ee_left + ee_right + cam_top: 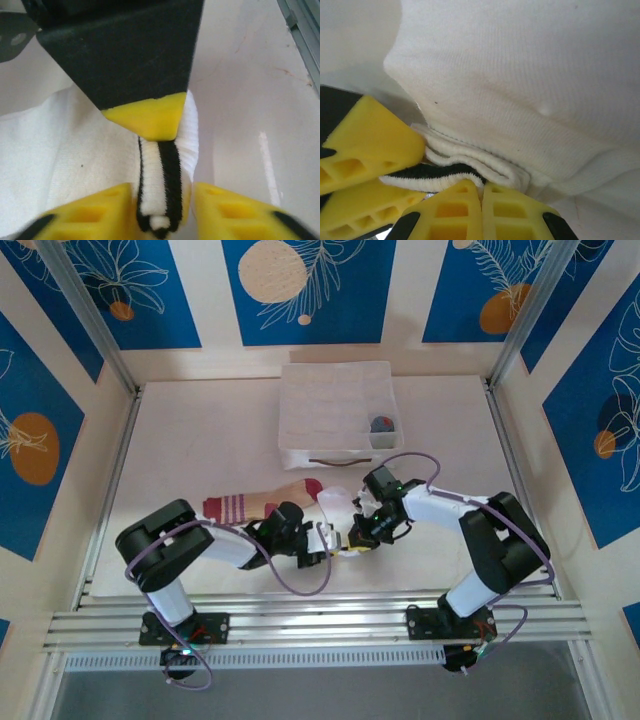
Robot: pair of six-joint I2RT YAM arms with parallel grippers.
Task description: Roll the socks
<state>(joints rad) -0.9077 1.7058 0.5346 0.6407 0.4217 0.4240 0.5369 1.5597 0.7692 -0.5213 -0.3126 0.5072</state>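
Centrally, the white sock (335, 505) is seen lying on the table (200, 440) near the front edge, about mid-width, bunched up. Its cuff (165, 190), ribbed w/ black stripes, is folded over and stood on edge in the left wrist view. The rest of the sock spreads to the left of that view as plain white knit.

The left gripper (162, 215) is clamped on that cuff. A yellow fingertip (100, 210) is pressed to each side, w/ the striped fold squeezed btw. them. The right gripper (482, 200) is closed, its two yellow pads (450, 210) touching along their inner faces. The rolled white edge of the cuff sits just above its tips; whether any fabric is caught btw. them cannot be told. In the left wrist view the right gripper's yellow tip is seen pressed on the top of the cuff, directly opp. the left fingers.

Just left of the white sock, the tan sock (262, 502) is laid flat, w/ the maroon toe toward the white sock and the striped end pointing left. Its near edge is partly hidden by the left arm (215, 545). The grey sock (381, 424), w/ an orange end, is tucked in a front-right compartment of the white box (320, 400). The box is set further back on the table, apart from both arms.
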